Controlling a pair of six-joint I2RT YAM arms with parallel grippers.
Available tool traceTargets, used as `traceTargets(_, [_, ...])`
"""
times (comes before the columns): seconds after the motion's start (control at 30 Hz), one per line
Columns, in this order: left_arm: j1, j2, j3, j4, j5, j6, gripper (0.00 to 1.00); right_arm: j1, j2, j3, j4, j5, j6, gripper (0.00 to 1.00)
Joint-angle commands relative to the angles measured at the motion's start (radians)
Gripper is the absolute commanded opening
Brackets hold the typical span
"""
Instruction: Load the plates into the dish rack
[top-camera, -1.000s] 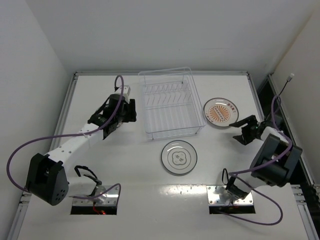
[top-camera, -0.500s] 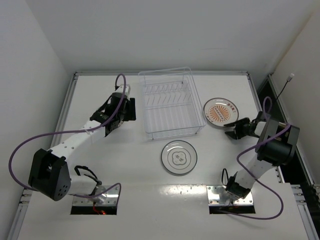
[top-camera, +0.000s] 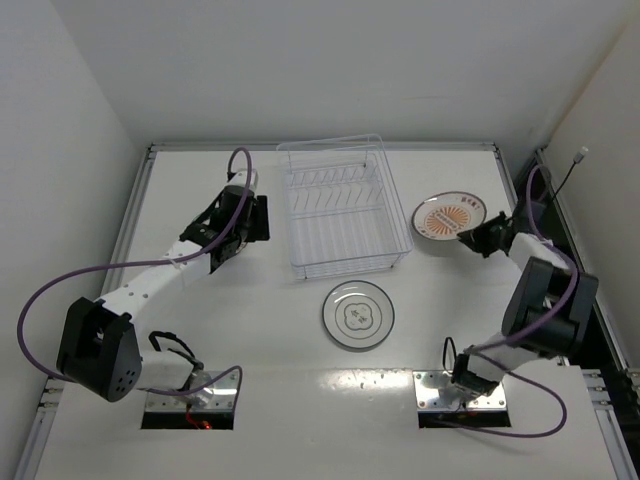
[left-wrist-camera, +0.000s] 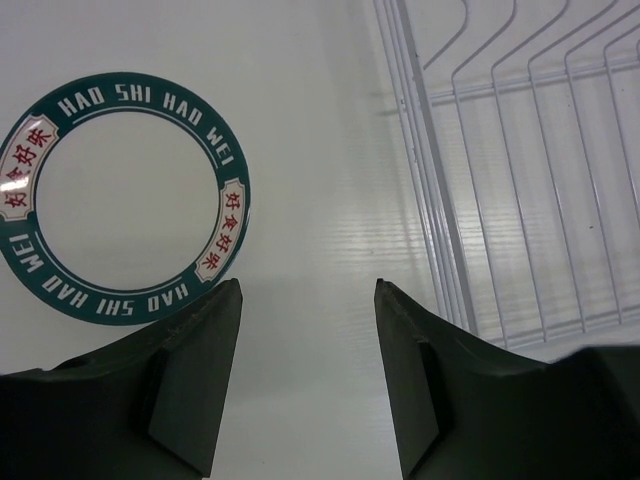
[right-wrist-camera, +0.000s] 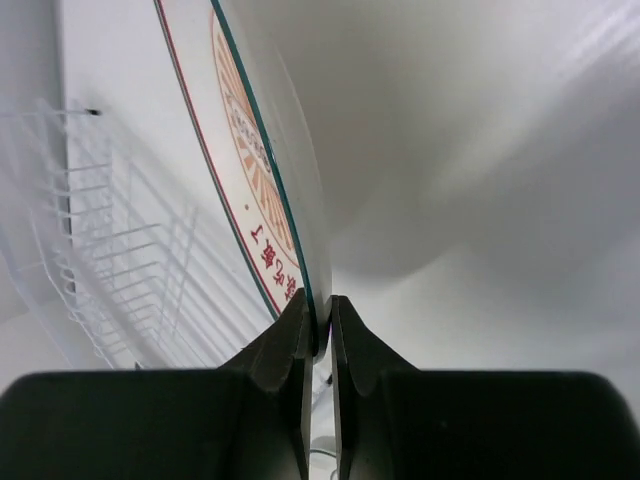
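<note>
The rack stands at the back middle of the desk, its long side running away from the arms, and all three plates lie outside it. There is open desk on three sides of it, broadest on the near side.

The left arm reaches up along the rack's left wall. The left jaws are half open and grip nothing, hanging over bare desk between the green plate and the rack's wire edge. From the wrist view one finger overlaps that plate's near rim; I cannot tell whether it touches.

The right arm bends in from the desk's right edge. The right jaws are pinched to a sliver on the near rim of the orange plate, which sits just beside the rack's right wall.

The white plate lies flat in front of the rack, well apart from both arms.

The green band reads "HAO SHI HAO WEI" twice round in white, with red characters in pale panels. The orange plate carries red characters by its rim, too slanted to read.
</note>
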Motion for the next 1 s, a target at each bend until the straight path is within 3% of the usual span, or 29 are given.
traceTargets(0.0, [-0.003, -0.004, 0.039, -0.003, -0.055, -0.021, 0.53, 0.074, -0.241, 0.116, -0.08, 0.218, -0.094, 0.0])
traceTargets(0.1, [-0.003, 0.006, 0.049, -0.012, -0.067, -0.021, 0.53, 0.143, -0.32, 0.225, -0.146, 0.399, -0.136, 0.0])
traceTargets(0.23, [-0.003, 0.006, 0.049, -0.022, -0.076, -0.03, 0.53, 0.301, -0.38, 0.324, -0.107, 0.569, -0.238, 0.0])
traceTargets(0.47, [-0.003, 0.006, 0.049, -0.022, -0.108, -0.03, 0.53, 0.519, -0.092, 0.674, -0.221, 0.744, -0.441, 0.0])
traceTargets(0.97, [-0.003, 0.015, 0.058, -0.031, -0.145, -0.03, 0.55, 0.716, 0.202, 0.842, -0.249, 1.02, -0.567, 0.0])
